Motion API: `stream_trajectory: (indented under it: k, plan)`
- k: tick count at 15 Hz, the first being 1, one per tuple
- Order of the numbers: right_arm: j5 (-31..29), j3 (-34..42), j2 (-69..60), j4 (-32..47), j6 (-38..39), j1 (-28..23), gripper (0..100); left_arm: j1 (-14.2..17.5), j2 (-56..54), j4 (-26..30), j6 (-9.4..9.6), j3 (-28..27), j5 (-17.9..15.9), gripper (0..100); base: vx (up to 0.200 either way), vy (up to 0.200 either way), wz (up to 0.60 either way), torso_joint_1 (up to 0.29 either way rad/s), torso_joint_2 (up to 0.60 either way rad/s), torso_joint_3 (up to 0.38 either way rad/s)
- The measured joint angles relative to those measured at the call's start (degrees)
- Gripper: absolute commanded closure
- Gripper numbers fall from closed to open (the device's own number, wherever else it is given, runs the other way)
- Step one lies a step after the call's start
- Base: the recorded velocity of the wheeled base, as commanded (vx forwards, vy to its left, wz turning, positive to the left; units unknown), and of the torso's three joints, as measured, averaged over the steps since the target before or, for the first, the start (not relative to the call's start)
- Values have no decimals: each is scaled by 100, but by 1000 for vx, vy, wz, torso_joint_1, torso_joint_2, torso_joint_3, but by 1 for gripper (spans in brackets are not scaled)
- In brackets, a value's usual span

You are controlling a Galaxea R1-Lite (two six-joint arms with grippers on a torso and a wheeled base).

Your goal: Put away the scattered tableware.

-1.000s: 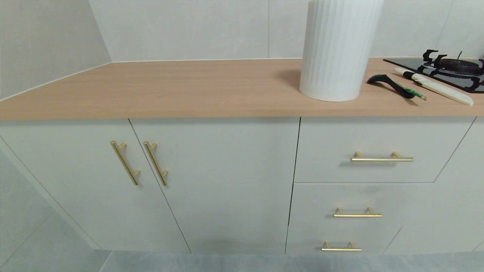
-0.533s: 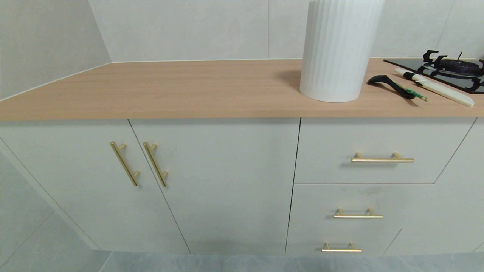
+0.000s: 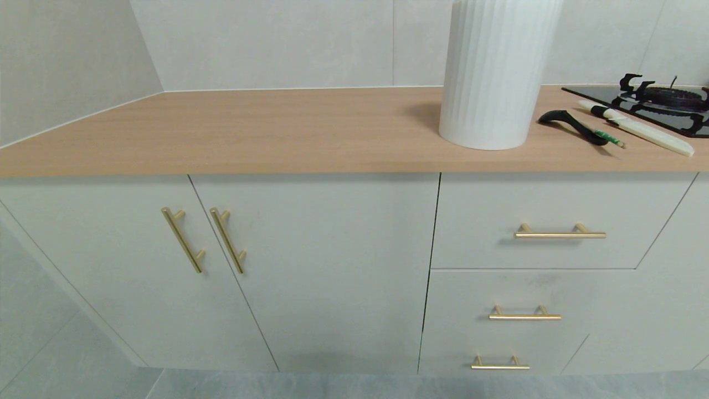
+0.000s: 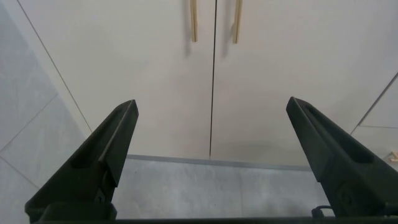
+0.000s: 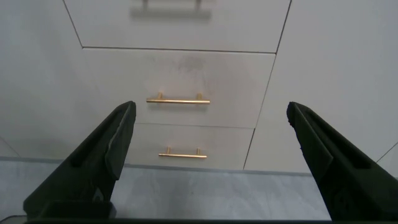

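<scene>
On the wooden countertop (image 3: 249, 130), at its right end, lie a black-handled utensil (image 3: 573, 125), a thin green-tipped stick (image 3: 609, 138) and a cream-bladed knife (image 3: 637, 128) with a black band. A tall white ribbed container (image 3: 493, 72) stands just left of them. My left gripper (image 4: 211, 109) hangs open low in front of the double cabinet doors (image 4: 211, 81), holding nothing. Facing the lower drawers (image 5: 180, 102), my right gripper (image 5: 211, 112) is open as well, and nothing is between its fingers.
A black gas hob (image 3: 659, 102) sits at the far right of the counter. Below are two cabinet doors with brass handles (image 3: 227, 239) and three drawers with brass pulls (image 3: 559, 234). Tiled walls close the back and left; grey floor lies below.
The head view shifted very slightly between the earliest frame and now; nothing on the counter has moved.
</scene>
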Motion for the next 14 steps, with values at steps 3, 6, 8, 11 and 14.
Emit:
stream_trajectory:
  k: [3,6,8,11,14]
  plan:
    - [207,-568,333,54,332,83,0,0,0,0,1,0,-2,0,0,0,0,0,0,0]
    - [451,-1156,1428,180,373,201,0,0,0,0,1,0,-2,0,0,0,0,0,0,0]
    - [528,-1392,2538,177,340,308,0,0,0,0,1,0,-2,0,0,0,0,0,0,0]
    - [567,-1731,4354,38,277,611,0,0,0,0,1,0,0,0,0,0,0,0,0,0]
    - [556,-2107,6221,-574,255,802,0,0,0,0,1,0,-2,0,0,0,0,0,0,0]
